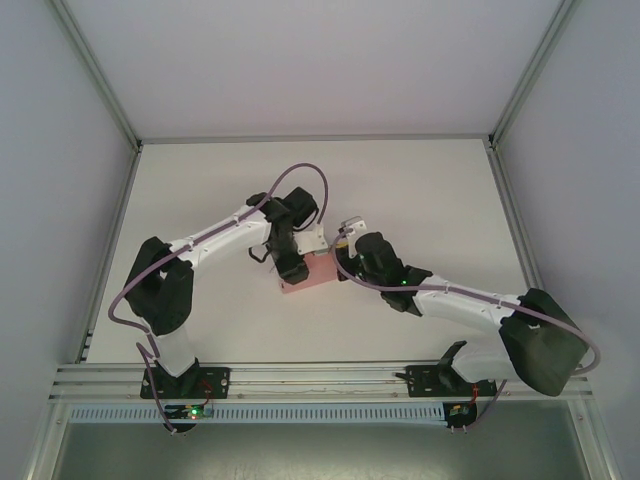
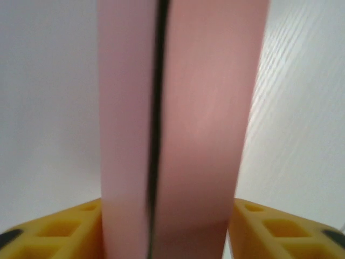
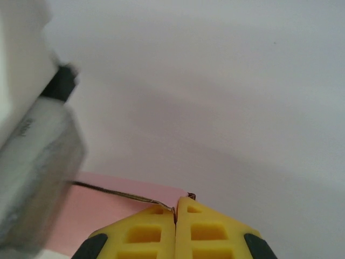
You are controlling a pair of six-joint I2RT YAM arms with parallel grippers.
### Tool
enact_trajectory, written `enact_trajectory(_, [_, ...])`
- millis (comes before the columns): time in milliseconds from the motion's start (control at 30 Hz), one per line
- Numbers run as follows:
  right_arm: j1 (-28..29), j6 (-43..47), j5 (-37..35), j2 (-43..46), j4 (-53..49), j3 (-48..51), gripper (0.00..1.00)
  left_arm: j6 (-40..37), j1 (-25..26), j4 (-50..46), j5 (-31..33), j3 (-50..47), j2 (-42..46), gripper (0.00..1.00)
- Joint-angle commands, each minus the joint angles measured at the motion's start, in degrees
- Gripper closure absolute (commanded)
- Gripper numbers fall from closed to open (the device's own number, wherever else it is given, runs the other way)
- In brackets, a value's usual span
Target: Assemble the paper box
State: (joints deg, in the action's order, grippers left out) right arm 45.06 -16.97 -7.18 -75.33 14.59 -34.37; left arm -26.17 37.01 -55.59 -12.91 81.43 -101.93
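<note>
1. Location: the paper box point(image 1: 312, 275) sits near the middle of the table point(image 1: 430, 190), between the two wrists.
2. Left gripper point(image 2: 167, 208): opening around the box. Its yellow fingers point(image 2: 70, 229) are by the two opposite faces, one on each side, not clamped on them.
3. Right gripper point(image 3: 176, 213): fingers pressed together at the box's far corner. A thin dark card edge runs into the line where they meet. Judgement: it is pinching a flap or wall edge, not the body.
4. Governing relation: the box extends straight out from the left gripper along the finger direction, so its long axis is in line with that gripper. The right gripper meets the box from the opposite side, at the right-hand edge as seen from above.
5. Nearer arm: both are at the box. The right one holds the box by its edge, so any fold would fall to the left one, working against that hold.
6. View differences:
   - The left wrist view shows a dark seam down the length of the near face, suggesting two panels not fully joined.
   - The right wrist view shows the pinched edge and a blurred part of the left arm point(image 3: 32, 162) just beside the box.
   - The top external view shows how the arms converge on the box, but the wrists cover the seam and the pinch.
</note>
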Motion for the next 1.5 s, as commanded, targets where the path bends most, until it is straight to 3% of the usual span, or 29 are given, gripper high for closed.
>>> enact_trajectory(0, [1.7,-5.5,-3.5,-2.7,-10.6,-1.6,1.0,3.2,-0.2,3.8,0.1,3.1,0.5,0.28])
enact_trajectory(67, [2.4,-7.1,-5.4,-2.8,-12.2,-2.9,1.0,4.7,-0.1,3.9,-0.8,3.2,1.8,0.25])
enact_trajectory(233, [4.2,-7.6,-9.4,-3.7,-15.3,-5.8,1.0,11.3,0.2,5.8,4.6,2.3,6.7,0.0])
enact_trajectory(533, [5.5,-7.6,-9.9,-5.5,-16.1,-7.6,1.0,34.1,0.4,3.7,23.3,-8.0,20.5,0.04])
enact_trajectory(733, [5.6,-6.8,-8.5,-5.4,-16.1,-8.3,1.0,37.1,0.3,9.1,18.9,-17.4,27.1,0.28])
enact_trajectory(833, [5.6,-6.6,-8.0,-5.6,-16.5,-8.4,1.0,37.0,0.3,10.0,19.5,-17.1,25.8,0.51])
enact_trajectory(1200, [5.6,-6.6,-7.8,-5.9,-16.8,-8.4,1.0,38.6,0.3,9.3,18.8,-13.5,18.6,0.63])
enact_trajectory(1333, [5.6,-6.3,-7.6,-5.7,-16.8,-8.4,1.0,40.1,0.3,8.4,20.0,-13.7,17.9,0.75])
enact_trajectory(1467, [5.6,-6.1,-7.7,-6.3,-17.2,-8.7,1.0,42.3,0.2,8.2,21.4,-12.7,17.8,1.0])
